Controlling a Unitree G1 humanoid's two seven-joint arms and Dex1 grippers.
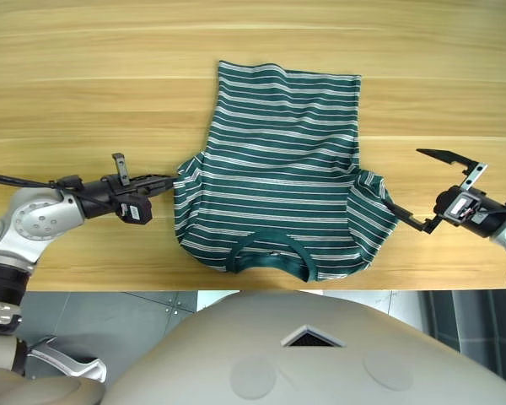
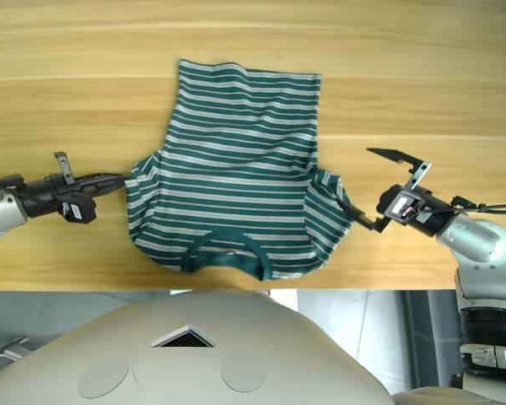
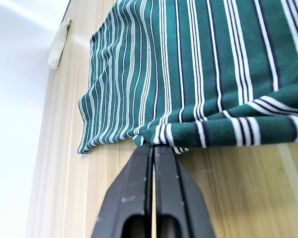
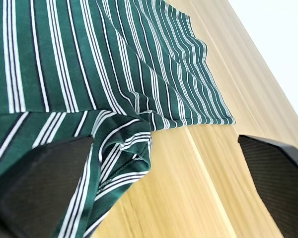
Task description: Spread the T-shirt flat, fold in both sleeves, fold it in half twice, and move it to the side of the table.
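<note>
Where left end effector (image 1: 170, 178) clenches at T-shirt (image 1: 278, 169) sleeve, pinch unclear; right end effector (image 1: 406, 178) released beside other sleeve.

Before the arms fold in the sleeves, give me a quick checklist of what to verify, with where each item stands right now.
1. The T-shirt lies flat on the table: ok for the body, light wrinkles only.
2. Cloth pinched in the left gripper, which is shut at the edge of the left sleeve: cannot tell.
3. Hold by the right gripper on the right sleeve: not ok. It is open, with one finger at the sleeve and the other lifted clear.
4. Sleeves spread out: not ok, both stick out from the body but have some folds near the cuffs.
5. The collar is nearest the robot and the hem is far: ok.
</note>
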